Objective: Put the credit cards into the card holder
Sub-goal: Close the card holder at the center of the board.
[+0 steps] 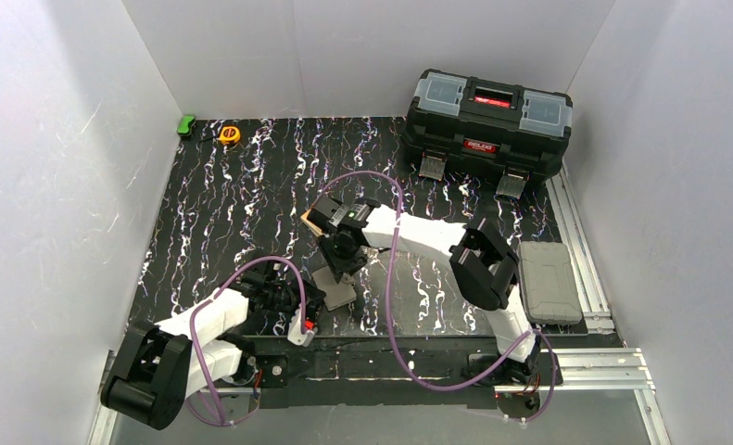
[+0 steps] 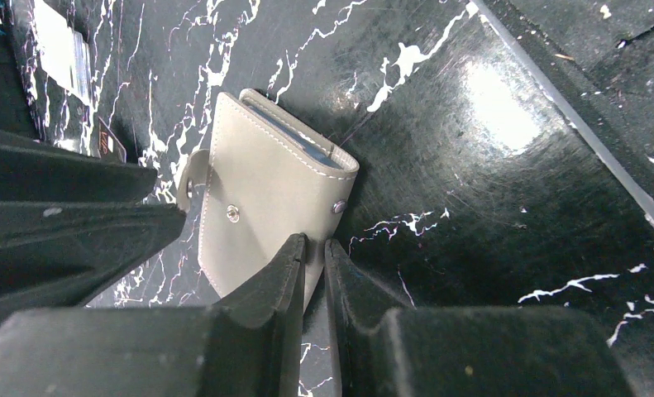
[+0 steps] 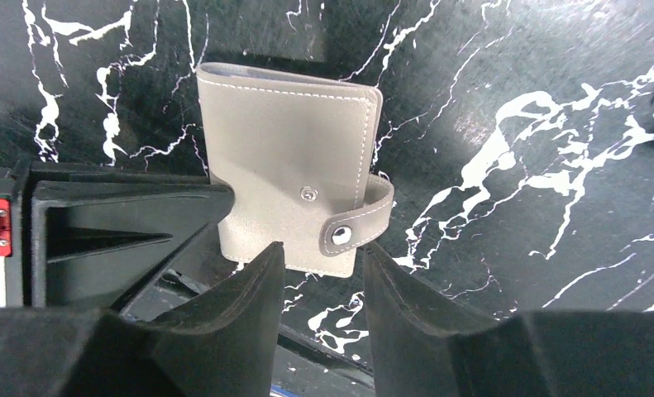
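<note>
So the card holder (image 3: 290,165) is sitting shut on the black marbled table (image 3: 513,83), front and middle, right between the two arms. The left gripper (image 2: 315,242) is looking clenched on the holder's near edge, fingers almost together with the leather pinched between them. The right gripper (image 3: 322,252) is hanging released. Its jaws are spread either side of the holder's lower edge and aren't touching it, as far as I can see. The snap tab (image 3: 360,219) is curling loose off its stud (image 3: 308,194), so I'm guessing this is the opening-it-up step. I'm not seeing the credit cards clearly in any view.

If I were running this, I'd be holding the left pinch firm and low so the back cover isn't sliding. I'd go for the loose tab or the front cover's free edge only, not both covers at once. I'd also be peeling slowly, since the leather is probably going to spring back.
</note>
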### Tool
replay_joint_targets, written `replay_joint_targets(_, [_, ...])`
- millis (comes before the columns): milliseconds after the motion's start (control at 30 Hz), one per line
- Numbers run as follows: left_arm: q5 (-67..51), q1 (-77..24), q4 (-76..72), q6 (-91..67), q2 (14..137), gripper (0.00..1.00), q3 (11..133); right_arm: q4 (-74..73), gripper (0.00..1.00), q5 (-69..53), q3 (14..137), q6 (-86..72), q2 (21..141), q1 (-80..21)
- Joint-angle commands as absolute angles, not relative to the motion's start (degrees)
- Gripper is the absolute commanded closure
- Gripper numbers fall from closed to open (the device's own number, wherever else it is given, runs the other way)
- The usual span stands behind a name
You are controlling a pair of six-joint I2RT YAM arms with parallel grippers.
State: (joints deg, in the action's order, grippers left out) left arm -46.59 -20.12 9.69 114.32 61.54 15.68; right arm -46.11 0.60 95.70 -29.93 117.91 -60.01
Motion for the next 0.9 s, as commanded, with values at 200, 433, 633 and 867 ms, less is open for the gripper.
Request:
replay_joint_targets(200, [-45.78,-20.12,11.76,113.08,61.38,0.9,14.86,-52.29,0.52,8.04,101.07,-26.97,121.37,-62.58])
replay_joint_targets(433, [-45.7,-20.07,11.67,112.93,61.26,0.9,14.85,-52.08,0.56,8.87,102.27,-26.88,122.19,-62.84])
replay_joint_targets(633, [-45.88,-20.12,11.65,112.94,61.15,0.9,14.6,-52.2,0.6,9.75,103.39,-26.93,122.17,-62.84])
replay_joint_targets(867, [-45.88,-20.09,11.6,113.02,60.82,0.9,14.24,-52.3,0.64,10.15,104.08,-27.06,122.14,-62.86])
